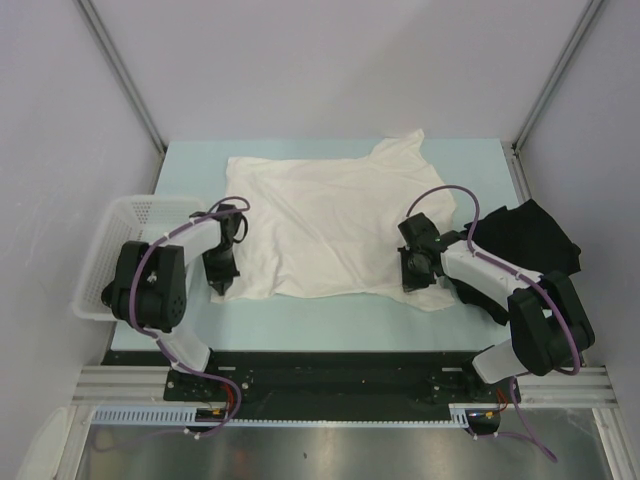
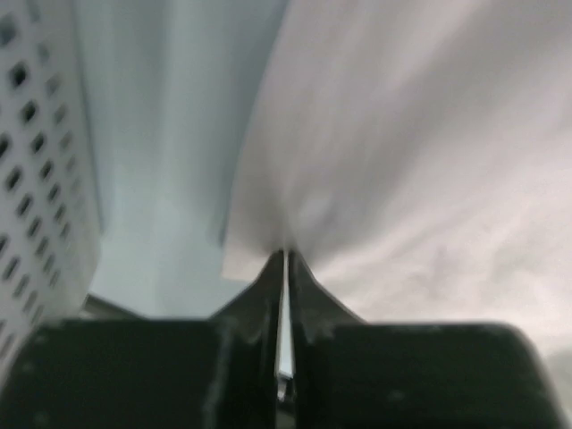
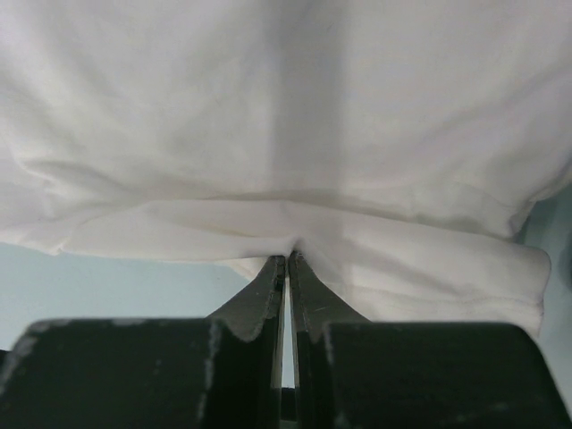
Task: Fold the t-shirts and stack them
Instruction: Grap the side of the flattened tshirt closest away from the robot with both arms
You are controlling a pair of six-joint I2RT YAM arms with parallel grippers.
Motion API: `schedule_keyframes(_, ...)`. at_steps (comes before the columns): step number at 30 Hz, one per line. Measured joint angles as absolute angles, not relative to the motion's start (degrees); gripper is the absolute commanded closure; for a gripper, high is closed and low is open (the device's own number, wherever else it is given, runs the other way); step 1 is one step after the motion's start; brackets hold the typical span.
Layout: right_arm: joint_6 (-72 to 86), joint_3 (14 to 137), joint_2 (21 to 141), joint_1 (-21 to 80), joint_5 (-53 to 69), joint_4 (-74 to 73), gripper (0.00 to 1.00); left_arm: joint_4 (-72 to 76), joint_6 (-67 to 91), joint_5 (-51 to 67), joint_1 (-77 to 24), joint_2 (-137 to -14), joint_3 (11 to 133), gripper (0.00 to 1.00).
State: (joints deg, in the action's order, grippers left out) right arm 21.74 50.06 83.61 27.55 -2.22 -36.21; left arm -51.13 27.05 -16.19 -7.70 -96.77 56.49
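- Cream-white cloth t-shirt (image 1: 330,225) lay spread flat in the middle of the pale blue table (image 1: 330,322), its longer side running left to right across the robot's front.
- No print showed on the upward face in any view.
- Left gripper (image 1: 221,283) sat at the shirt's near left corner. In the left wrist view its fingers (image 2: 268,279) stood pressed together, with the cloth's corner lying unheld just beyond their tips.
- Right gripper (image 1: 413,281) sat at the near right edge. In the right wrist view its fingers (image 3: 268,281) were likewise closed to a sliver, pinching a doubled ridge of hem.
- From both pairs of fingertips the whole body of the shirt lay straight ahead, away from the robot, so each arm was at the end nearer to itself and neither had to reach across.
- Judged from this placing, the coming step was probably a fold of the near edge over toward the far edge. That called for both arms to rise and travel forward together, or the fold line would skew.
- A heap of black cloth t-shirts (image 1: 530,240) lay at the right, just beside the right arm and apart from the pale one.
- A white plastic mesh basket (image 1: 118,222) stood at the left edge, near the left arm.
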Motion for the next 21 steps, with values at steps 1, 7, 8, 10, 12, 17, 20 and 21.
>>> schedule_keyframes(1, 21.76, 50.06, 83.61, 27.51, -2.13, -36.14, 0.92, -51.7, 27.03, -15.99, -8.19, -97.08, 56.88, 0.81)
schedule_keyframes(7, 21.78, 50.06, 83.61, 27.46, -2.02, -35.94, 0.92, -55.66, 27.0, -14.44, -11.9, -98.52, 56.95, 0.69)
schedule_keyframes(8, 21.78, 50.06, 83.61, 27.46, -2.0, -35.79, 0.92, -56.1, 27.0, -14.26, -12.64, -98.5, 56.82, 0.68)
schedule_keyframes(10, 21.8, 50.06, 83.61, 27.46, -1.85, -35.51, 0.92, -56.53, 27.0, -14.31, -14.06, -98.43, 56.31, 0.68)
schedule_keyframes(12, 21.96, 50.06, 83.64, 27.46, -1.58, -35.24, 0.92, -56.9, 27.03, -14.37, -15.18, -98.24, 55.94, 0.68)
schedule_keyframes(17, 22.0, 50.06, 83.61, 27.46, -1.15, -35.16, 0.92, -57.65, 27.03, -14.11, -16.51, -98.17, 55.81, 0.67)
schedule_keyframes(20, 22.0, 50.06, 83.61, 27.46, -1.06, -35.2, 0.92, -57.82, 27.05, -14.13, -16.8, -98.17, 55.81, 0.67)
schedule_keyframes(21, 21.98, 50.06, 83.61, 27.46, -1.06, -35.22, 0.92, -57.91, 27.05, -14.15, -16.88, -98.17, 55.81, 0.67)
